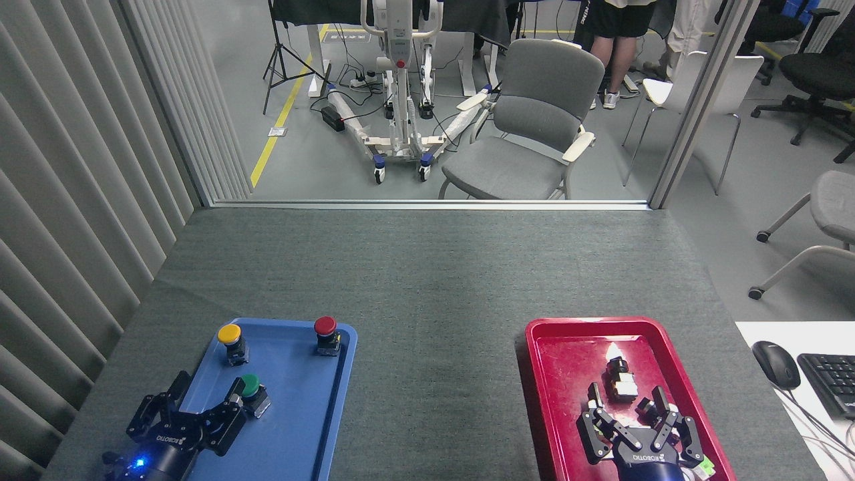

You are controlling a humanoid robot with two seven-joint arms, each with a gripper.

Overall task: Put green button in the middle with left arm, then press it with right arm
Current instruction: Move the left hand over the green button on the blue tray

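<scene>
Head view, single frame. My left gripper point(208, 389) sat low over the near left part of the blue tray point(304, 427), its fingers spread apart with nothing between them. The right-hand finger lay just beside the green button point(252, 390), perhaps touching its base; I could not tell for certain.

The green button stood inside the blue tray, toward its near half, cap up and slightly tilted. In the same tray, farther from me, the yellow button point(231, 341) stood at the back left corner and the red button point(326, 334) at the back right corner. All three were apart from one another.

The grey mat point(427, 287) between the two trays lay bare in its central stretch.

My right gripper point(628, 397) hung over the near part of the red tray point(544, 401), fingers spread wide and holding nothing. A small black and silver part point(620, 379) lay in the red tray just beyond the fingertips, apart from them.

On the white desk surface at far right, a black mouse point(775, 364) and a keyboard point(831, 381) were visible. Beyond the table stood a grey chair point(534, 127).
</scene>
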